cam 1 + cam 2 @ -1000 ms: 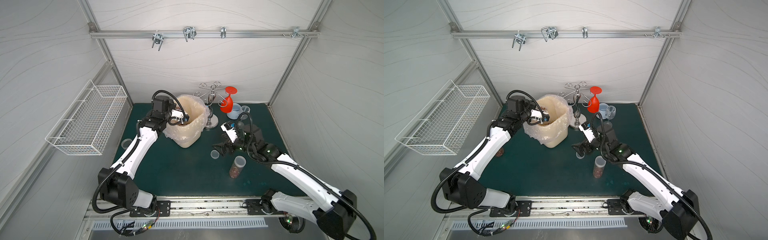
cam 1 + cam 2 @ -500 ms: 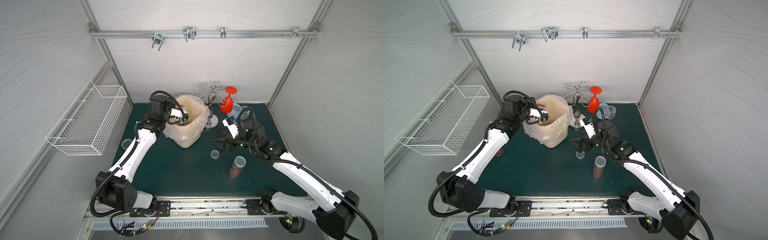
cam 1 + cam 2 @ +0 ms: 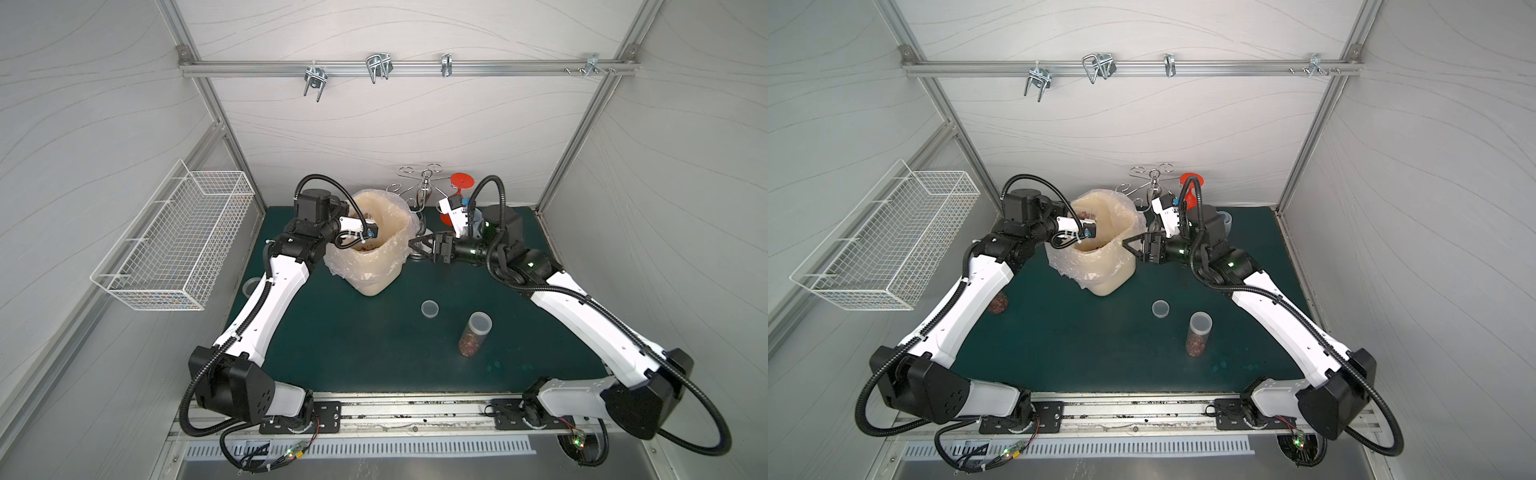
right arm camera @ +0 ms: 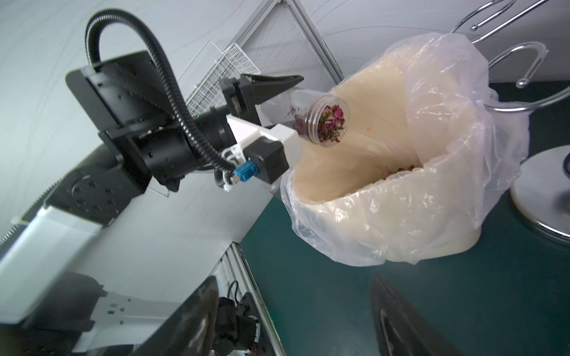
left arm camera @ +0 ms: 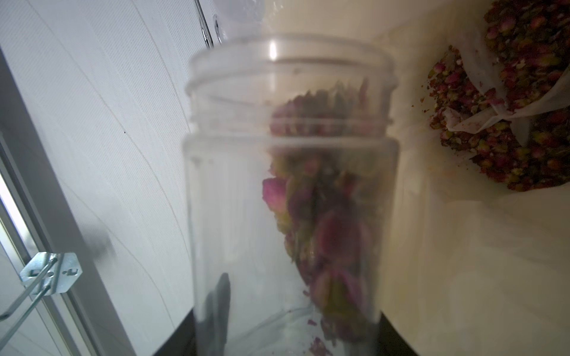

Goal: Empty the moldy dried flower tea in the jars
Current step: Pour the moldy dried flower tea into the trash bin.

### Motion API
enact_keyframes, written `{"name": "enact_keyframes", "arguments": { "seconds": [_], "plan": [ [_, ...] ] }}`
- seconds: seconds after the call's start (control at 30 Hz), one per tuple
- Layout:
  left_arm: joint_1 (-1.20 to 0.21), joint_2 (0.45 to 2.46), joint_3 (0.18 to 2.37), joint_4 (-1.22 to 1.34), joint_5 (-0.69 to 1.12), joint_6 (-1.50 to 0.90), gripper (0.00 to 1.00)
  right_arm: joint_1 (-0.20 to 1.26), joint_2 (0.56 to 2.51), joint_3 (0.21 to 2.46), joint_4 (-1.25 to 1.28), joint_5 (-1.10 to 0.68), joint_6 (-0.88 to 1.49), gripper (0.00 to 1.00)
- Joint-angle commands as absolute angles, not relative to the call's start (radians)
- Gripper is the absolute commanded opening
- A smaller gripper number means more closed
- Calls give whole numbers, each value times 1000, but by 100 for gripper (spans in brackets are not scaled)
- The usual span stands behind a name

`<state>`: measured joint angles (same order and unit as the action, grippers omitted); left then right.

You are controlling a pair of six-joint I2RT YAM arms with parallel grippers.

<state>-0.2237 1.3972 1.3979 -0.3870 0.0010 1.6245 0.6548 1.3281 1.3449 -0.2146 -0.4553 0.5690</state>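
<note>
Tea sits at the mouth of a jar, clamped by the left gripper and tilted over the bin. Beside the bin, the right gripper hangs empty, jaws apart. A capped jar stands apart.

Bright, even light; the close jar looks blurred.

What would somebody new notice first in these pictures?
The left gripper holds a clear plastic jar tipped on its side over the beige bin lined with a clear plastic bag, with pinkish dried flower buds at its open mouth. At the back of the green table, a red stemmed glass hangs upside down on a chrome rack. A tall lidded clear jar of dried flowers stands toward the front.
</note>
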Motion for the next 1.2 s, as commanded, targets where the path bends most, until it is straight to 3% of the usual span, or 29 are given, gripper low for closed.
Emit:
{"name": "enact_keyframes", "arguments": {
  "seconds": [0.0, 0.47, 1.17],
  "plan": [
    [-202, 1384, 1460, -417, 125, 1482, 6, 644, 1395, 1424, -176, -489, 700, 72],
    [-195, 1347, 1402, -340, 228, 1410, 7, 641, 1651, 1667, -132, -575, 899, 49],
    [-195, 1336, 1387, -341, 235, 1421, 6, 688, 1774, 1779, -65, -610, 995, 37]
  ]
}}
